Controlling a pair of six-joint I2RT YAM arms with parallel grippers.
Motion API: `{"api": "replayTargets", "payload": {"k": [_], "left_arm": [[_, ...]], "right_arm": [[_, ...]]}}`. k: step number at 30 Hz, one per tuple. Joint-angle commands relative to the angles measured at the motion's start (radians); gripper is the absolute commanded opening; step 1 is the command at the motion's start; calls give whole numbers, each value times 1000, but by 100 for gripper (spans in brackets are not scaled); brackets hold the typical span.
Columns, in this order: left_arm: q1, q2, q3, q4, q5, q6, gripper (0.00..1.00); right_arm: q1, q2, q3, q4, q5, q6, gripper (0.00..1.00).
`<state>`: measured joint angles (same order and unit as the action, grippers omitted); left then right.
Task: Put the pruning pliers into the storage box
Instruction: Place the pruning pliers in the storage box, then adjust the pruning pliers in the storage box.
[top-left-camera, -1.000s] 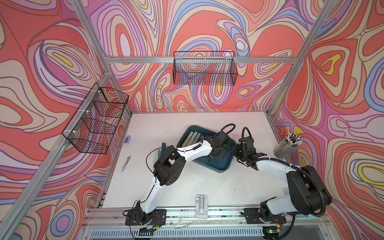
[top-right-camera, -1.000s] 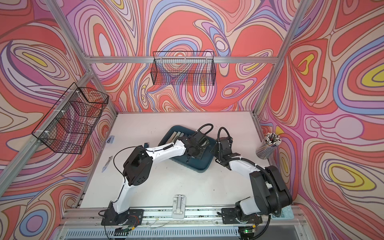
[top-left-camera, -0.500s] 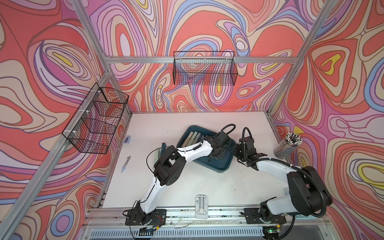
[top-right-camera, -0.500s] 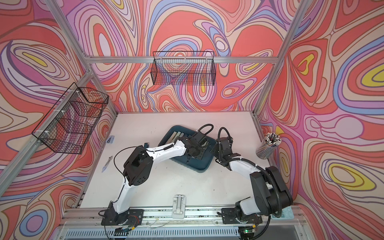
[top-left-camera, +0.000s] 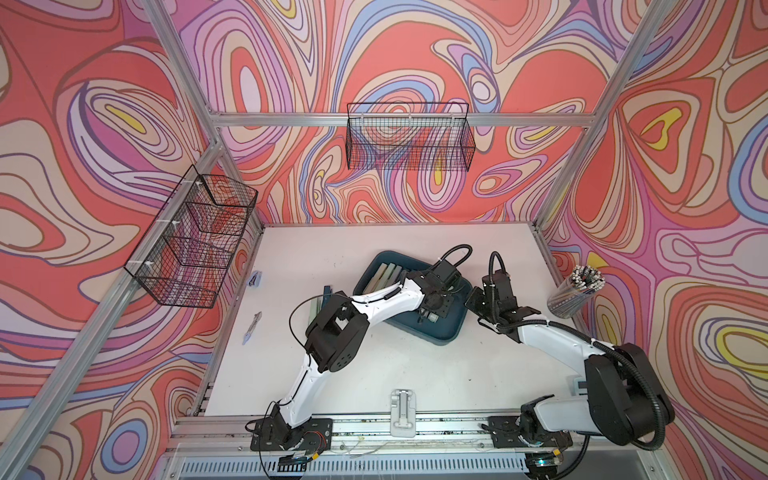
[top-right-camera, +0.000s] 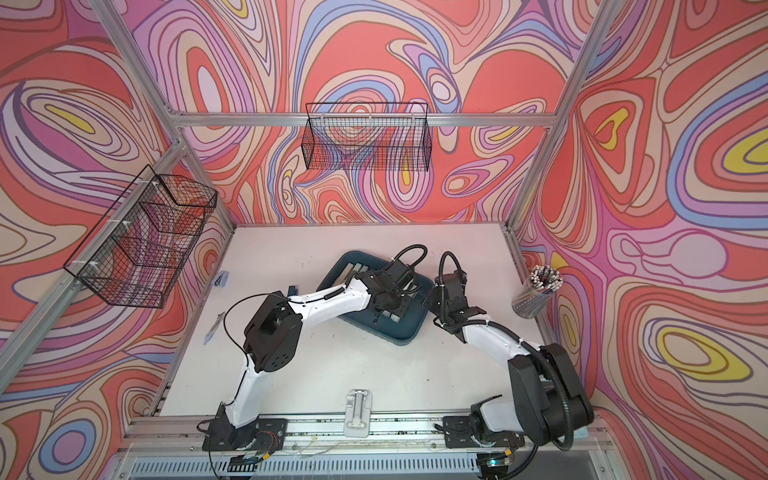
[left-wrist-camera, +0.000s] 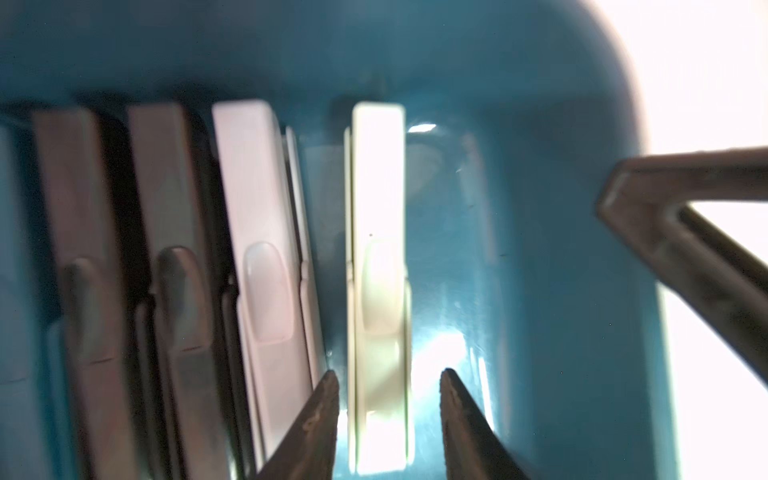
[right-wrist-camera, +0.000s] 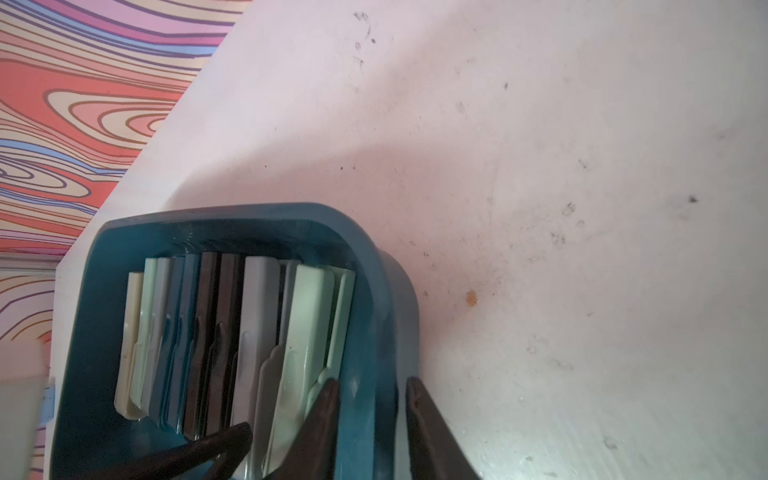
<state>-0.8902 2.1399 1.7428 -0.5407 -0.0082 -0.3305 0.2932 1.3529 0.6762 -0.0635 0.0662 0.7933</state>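
Pliers (right-wrist-camera: 216, 332) stand packed on edge in the box (right-wrist-camera: 87, 311), likely to leave room for more. The left end effector (left-wrist-camera: 388, 374) hangs spread astride the cream plier (left-wrist-camera: 378, 249), touching neither flank. The right end effector (right-wrist-camera: 372, 380), slightly parted, straddles the box's wall, probably steadying it, with the green plier (right-wrist-camera: 307, 332) just inside.

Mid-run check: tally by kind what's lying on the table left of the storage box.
pruning pliers: 2 in view, partly under the left arm
grey knife-like tool: 1
blue gadget: 1
Total: 4
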Motion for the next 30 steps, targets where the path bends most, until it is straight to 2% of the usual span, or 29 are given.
{"api": "replayTargets", "payload": {"k": [1,7,12,17,22,26,30], "left_arm": [[6,-159,-47,50,-26,60,44],[87,-385,-238,148,-60,80,45],[251,-579,-465,223,-68,9,44],[405,-714,-621,224,-44,-53,44],[521,-791,-737,247,-20,-109,44],[555,-808,-786,256,-20,-119,44],[571,-805,-803,250,-19,-123,44]], "right_arm": [[-3,-46,67,-74,68,-101,31],[33,-70,144,-135,97,-150,29],[133,15,214,-193,118,-132,23],[171,115,213,-217,97,-52,17],[173,174,209,-224,75,-7,10],[173,227,207,-227,72,23,3],[173,270,207,-197,49,52,1]]}}
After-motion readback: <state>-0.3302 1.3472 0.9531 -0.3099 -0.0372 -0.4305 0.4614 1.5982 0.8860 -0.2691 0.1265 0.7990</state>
